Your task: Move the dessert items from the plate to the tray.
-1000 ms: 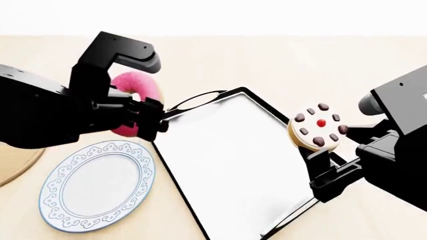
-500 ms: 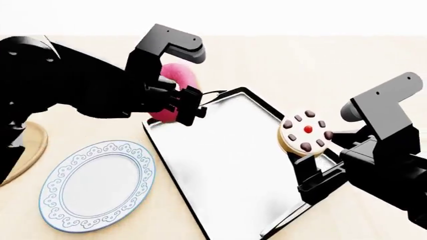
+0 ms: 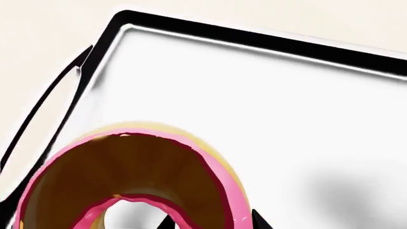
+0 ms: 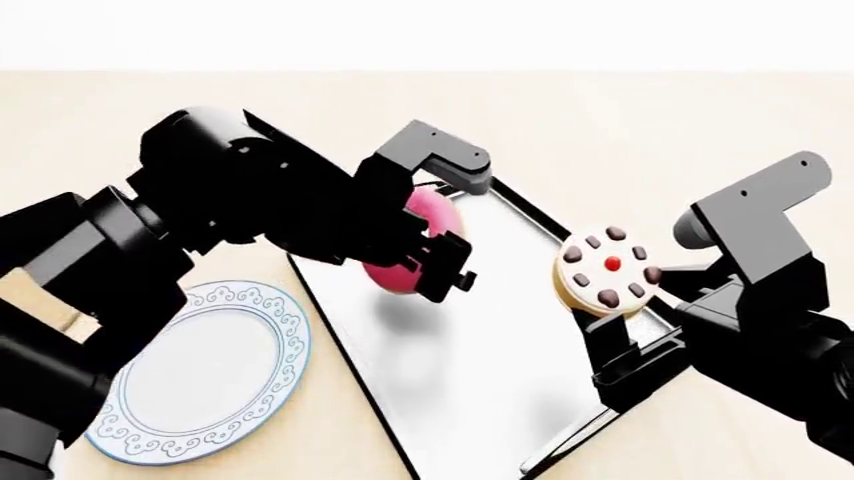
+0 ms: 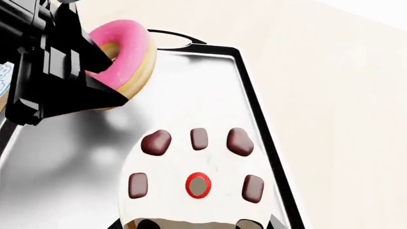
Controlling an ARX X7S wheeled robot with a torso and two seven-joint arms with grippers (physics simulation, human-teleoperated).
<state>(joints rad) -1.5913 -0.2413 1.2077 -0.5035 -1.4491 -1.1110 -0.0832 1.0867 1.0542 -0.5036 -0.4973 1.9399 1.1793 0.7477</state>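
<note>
My left gripper [image 4: 430, 262] is shut on the pink-iced ring donut [image 4: 424, 240] and holds it on edge above the far part of the black-rimmed tray [image 4: 461, 370]. In the left wrist view the donut [image 3: 140, 167] fills the near field over the tray's pale floor [image 3: 254, 95], with my left gripper [image 3: 210, 224] pinching its ring. My right gripper [image 4: 618, 305] is shut on the small yellow cake [image 4: 610, 268] and holds it tilted over the tray's right rim. The right wrist view shows the cake [image 5: 197, 186] in my right gripper [image 5: 197, 224], and the donut [image 5: 124, 55] beyond.
A round white plate [image 4: 200, 370] with a blue patterned rim lies on the tan table left of the tray and holds nothing. The left arm reaches across above the plate and the tray's left rim. The tray's oval handle [image 3: 45, 109] sticks out at its far end.
My left arm has carried the donut to the right, from beyond the tray's far left corner to above the tray floor. The right gripper with the cake has shifted slightly left.
</note>
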